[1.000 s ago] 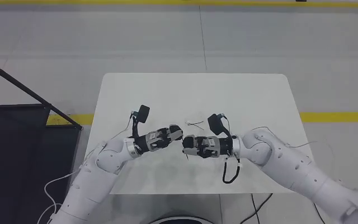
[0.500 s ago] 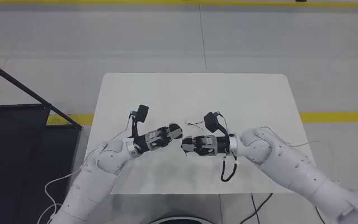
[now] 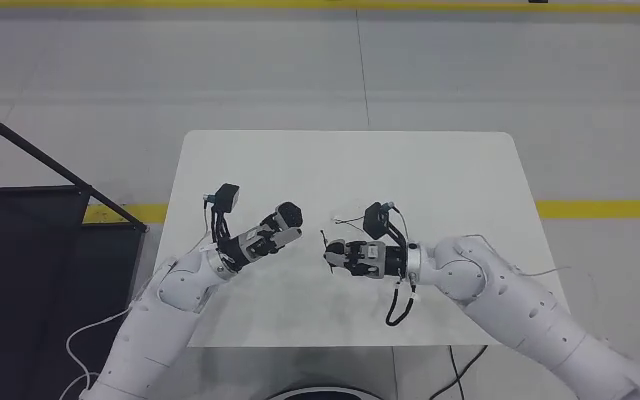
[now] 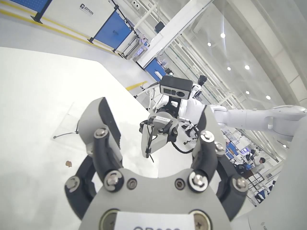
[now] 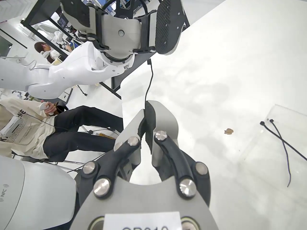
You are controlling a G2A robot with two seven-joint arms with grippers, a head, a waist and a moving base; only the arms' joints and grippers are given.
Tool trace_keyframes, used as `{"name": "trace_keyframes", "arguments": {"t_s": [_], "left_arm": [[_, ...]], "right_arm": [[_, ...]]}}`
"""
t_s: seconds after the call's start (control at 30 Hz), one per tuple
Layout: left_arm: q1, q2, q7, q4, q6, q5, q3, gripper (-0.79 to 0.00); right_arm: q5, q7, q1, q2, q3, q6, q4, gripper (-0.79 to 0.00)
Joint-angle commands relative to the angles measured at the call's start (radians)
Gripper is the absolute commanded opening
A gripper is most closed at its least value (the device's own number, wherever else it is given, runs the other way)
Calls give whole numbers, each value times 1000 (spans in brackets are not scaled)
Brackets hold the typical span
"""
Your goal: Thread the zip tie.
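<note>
A thin black zip tie (image 5: 150,77) sticks out from my right gripper (image 5: 145,114), which is shut on it well above the white table (image 3: 450,170). In the left wrist view the zip tie (image 4: 149,142) sticks down from the right gripper (image 4: 149,153). In the top view the zip tie (image 3: 324,240) shows at the right gripper (image 3: 331,256). My left gripper (image 3: 287,222) is open and holds nothing, a short gap left of the tie. Its two pads face the right wrist camera, the left gripper (image 5: 120,10) spread wide. The left gripper (image 4: 158,123) frames the other one.
Two spare zip ties (image 5: 280,140) lie crossed on a clear sheet (image 4: 69,118) on the table behind the grippers, the spare zip ties (image 3: 350,220) close to the right wrist. A small brown crumb (image 5: 229,131) lies beside the sheet. A black frame (image 3: 40,250) stands left of the table.
My left gripper has opened and drawn back to the left, away from the right gripper. The right gripper has shut on the zip tie and has shifted slightly.
</note>
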Motion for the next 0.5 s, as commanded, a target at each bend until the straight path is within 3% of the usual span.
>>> {"name": "trace_keyframes", "arguments": {"t_s": [0.0,0.2,0.47], "left_arm": [[2,2,-10,2,1,-11,-2,0],[-1,3,-27,7,18,-23,8,0],[-19,-1,-31,16,38,-29,32,0]], "right_arm": [[-23,-5,-15,2,15,28,-16,-785],[-156,-75,-71,8,65,129,-82,-785],[-416,-230,-187,14,116,393,-200,-785]]}}
